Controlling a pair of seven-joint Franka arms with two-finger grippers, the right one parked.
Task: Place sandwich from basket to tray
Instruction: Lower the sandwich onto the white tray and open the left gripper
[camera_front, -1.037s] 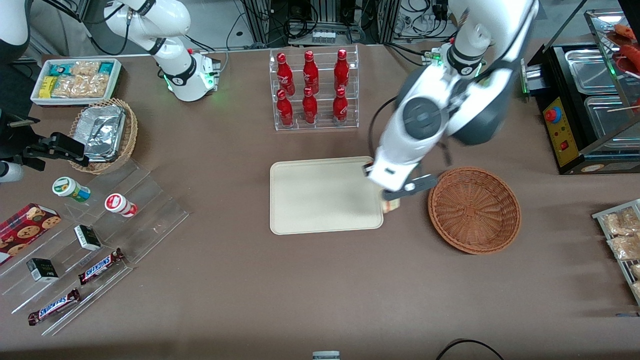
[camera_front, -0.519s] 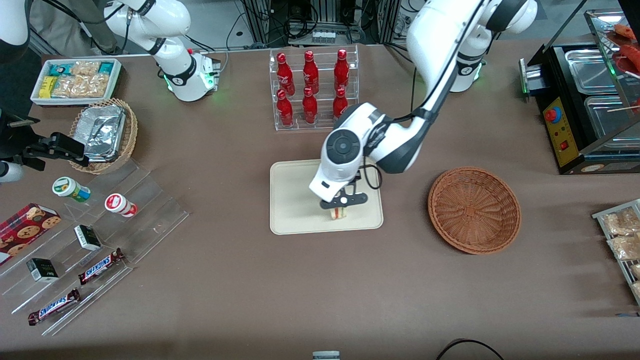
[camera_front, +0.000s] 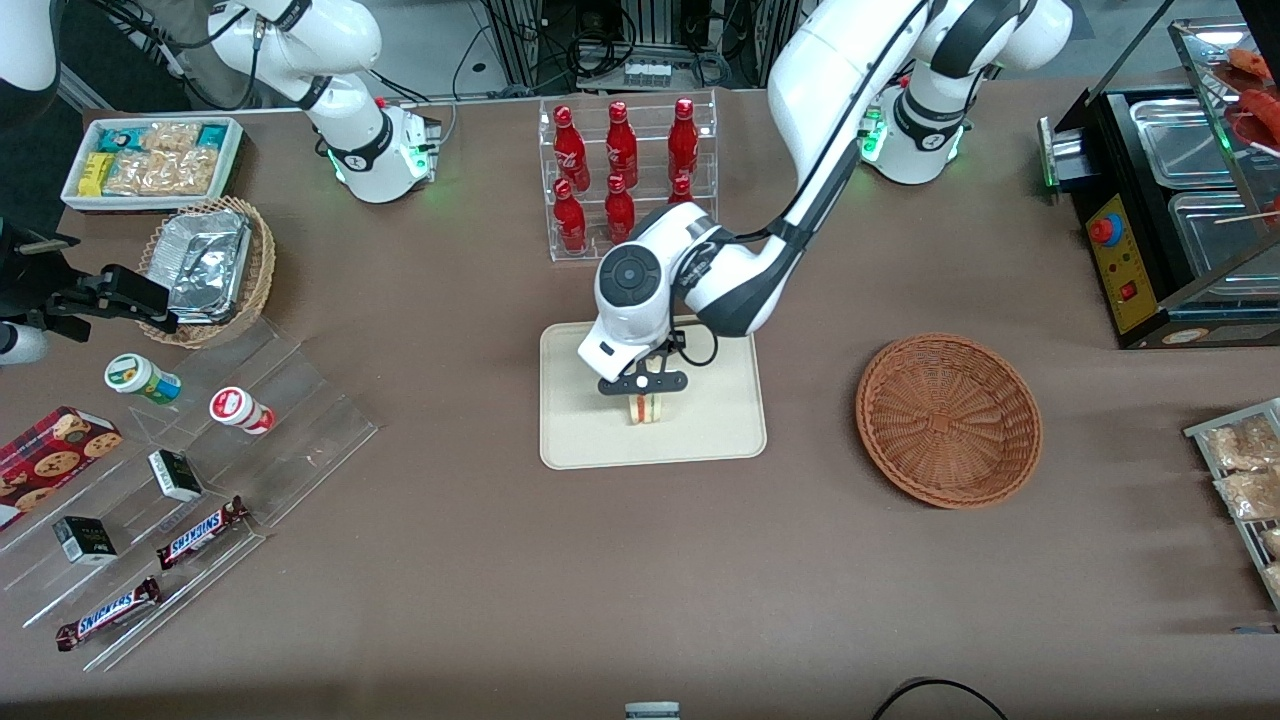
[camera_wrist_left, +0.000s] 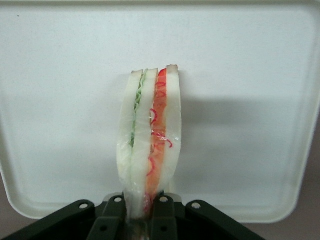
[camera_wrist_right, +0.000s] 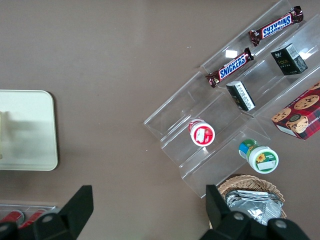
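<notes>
since half a second back the pincer (camera_front: 646, 396) had slid further over the tray (camera_front: 720, 440), away from the basket (camera_front: 948, 420). it was clamped on the one sandwich (camera_front: 647, 408), held upright just above the tray's middle. one tray, two baskets, six red bottles (camera_front: 620, 165). the arm reached down, bent at the elbow.

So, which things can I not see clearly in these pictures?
- Front view: whether the sandwich touches the tray; the gripper covers its top.
- Left wrist view: the sandwich's gripped end, hidden between the fingers.
- Front view: the bottle rack's lower row, partly hidden by the arm.
</notes>
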